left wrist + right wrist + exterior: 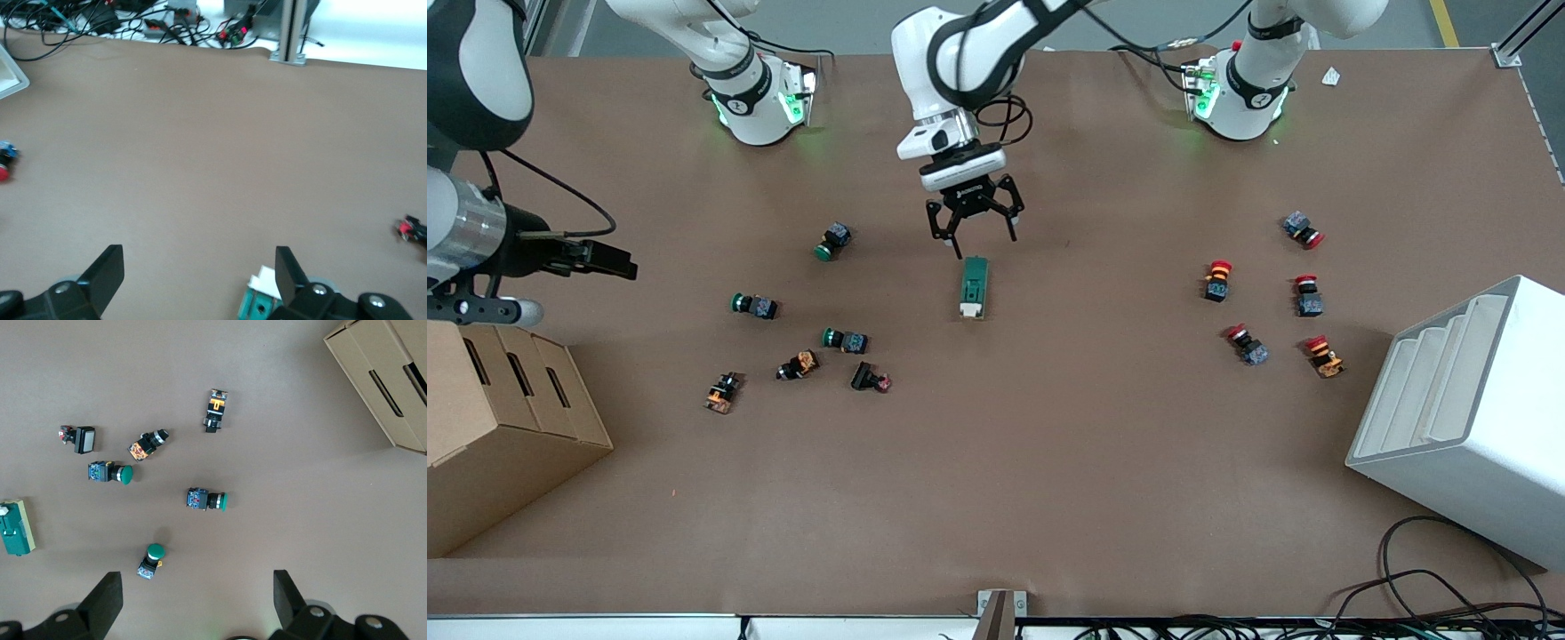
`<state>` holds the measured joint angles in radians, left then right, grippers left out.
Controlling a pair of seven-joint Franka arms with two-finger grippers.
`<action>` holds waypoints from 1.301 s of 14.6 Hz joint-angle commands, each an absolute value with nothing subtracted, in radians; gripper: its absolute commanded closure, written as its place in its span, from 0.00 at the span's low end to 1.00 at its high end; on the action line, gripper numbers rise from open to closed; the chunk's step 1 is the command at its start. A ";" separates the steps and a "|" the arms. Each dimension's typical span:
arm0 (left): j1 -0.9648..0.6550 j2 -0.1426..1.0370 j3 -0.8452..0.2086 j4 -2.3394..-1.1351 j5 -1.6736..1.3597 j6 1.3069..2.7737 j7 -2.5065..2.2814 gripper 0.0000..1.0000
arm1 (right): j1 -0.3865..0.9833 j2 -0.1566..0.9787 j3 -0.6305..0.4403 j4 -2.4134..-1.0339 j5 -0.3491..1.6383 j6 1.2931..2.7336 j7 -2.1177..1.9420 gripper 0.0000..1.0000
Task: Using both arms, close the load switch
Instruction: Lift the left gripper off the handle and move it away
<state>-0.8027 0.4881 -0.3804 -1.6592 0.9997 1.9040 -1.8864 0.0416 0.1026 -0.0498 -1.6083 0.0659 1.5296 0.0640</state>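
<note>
The load switch (974, 286) is a narrow dark-green block lying flat at the table's middle, its cream-white lever end nearer to the front camera. My left gripper (980, 242) hangs open well above the table, over the spot at the switch's green end. In the left wrist view (198, 257) the switch (260, 300) lies beside one fingertip (287, 267), between the jaws. My right gripper (609, 260) is held high over the right arm's end of the table, open and empty (197, 580). The switch also shows in the right wrist view (15, 528).
Several green-capped and orange push buttons (845, 340) lie toward the right arm's end. Several red-capped buttons (1307, 295) lie toward the left arm's end. A cardboard box (498, 418) and a white slotted rack (1467, 409) stand at the table's two ends.
</note>
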 commanded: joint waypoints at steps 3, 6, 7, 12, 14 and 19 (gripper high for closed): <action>-0.614 0.330 -0.383 -1.626 0.738 1.914 -1.475 0.00 | -0.003 0.034 0.009 -1.641 0.025 1.502 0.049 0.00; -0.470 0.238 -0.383 -1.614 0.585 1.914 -1.220 0.00 | -0.002 0.020 0.008 -1.637 0.023 1.489 0.038 0.00; -0.416 0.212 -0.383 -1.612 0.531 1.914 -1.147 0.00 | -0.002 0.020 0.006 -1.632 0.023 1.488 0.017 0.00; -0.192 0.114 -0.382 -1.612 0.343 1.902 -0.780 0.00 | -0.005 0.028 0.000 -1.545 0.021 1.431 -0.002 0.00; -0.121 0.089 -0.380 -1.612 0.279 1.901 -0.645 0.00 | -0.009 0.031 -0.002 -1.526 0.020 1.433 -0.003 0.00; 0.003 0.032 -0.374 -1.615 0.115 1.847 -0.516 0.00 | -0.026 0.055 -0.005 -1.428 0.025 1.341 -0.008 0.00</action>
